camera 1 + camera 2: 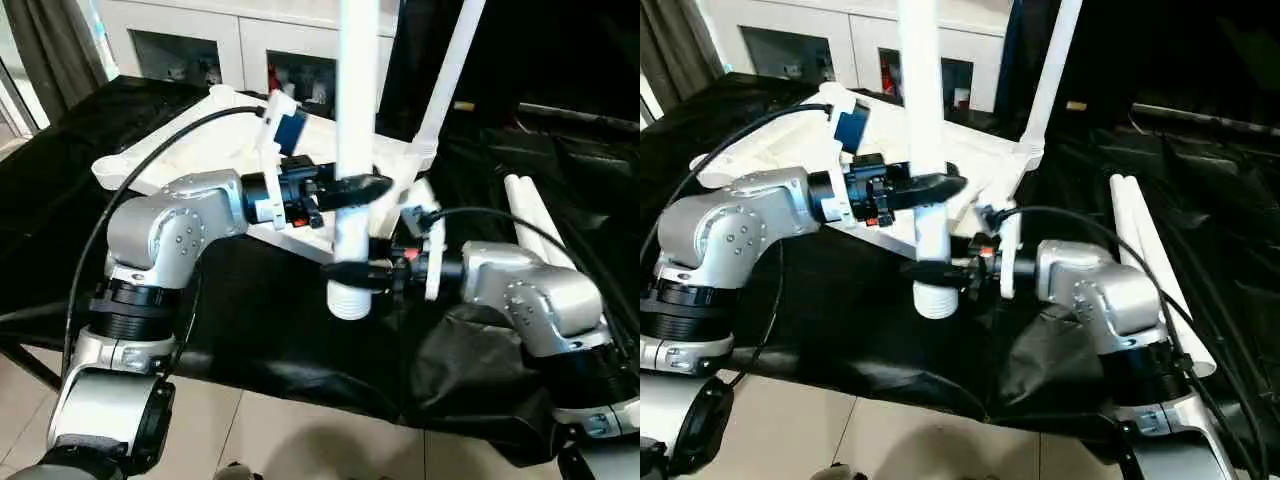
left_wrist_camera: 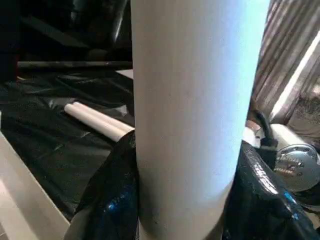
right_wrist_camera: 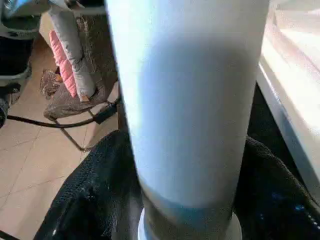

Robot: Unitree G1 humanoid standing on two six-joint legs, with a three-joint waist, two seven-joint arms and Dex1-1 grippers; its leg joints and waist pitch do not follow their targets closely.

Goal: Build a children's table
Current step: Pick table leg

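Left eye view: a white tubular leg (image 1: 356, 150) is held upright in front of the robot, its ribbed, threaded lower end (image 1: 350, 298) hanging free above the black sheet (image 1: 270, 330) that covers the work surface. The left gripper (image 1: 362, 190) is closed around the leg from the left at mid-height, and the right gripper (image 1: 355, 272) is closed around it from the right, lower down, just above the threaded end. Behind the leg, farther away, the white tabletop (image 1: 180, 150) lies with its ribbed underside up; a second leg (image 1: 448, 75) stands tilted in its far right corner socket. Two more legs (image 1: 535, 220) lie side by side on the sheet at the right. A white cabinet (image 1: 240, 40) with glass doors stands at the far edge.

Left wrist view: the held leg (image 2: 192, 115) is seen smooth and white between the black fingers (image 2: 107, 200), which press against it on both sides. Beyond it, the two lying legs (image 2: 97, 120) rest on the black sheet.

Right wrist view: the leg (image 3: 187, 100) is clasped between the black fingers (image 3: 85, 200), with the collar of its threaded end just past them. The tabletop's edge (image 3: 290, 90) is seen beside it, and a chair with a pink cloth (image 3: 67, 65) stands on the tiled floor.
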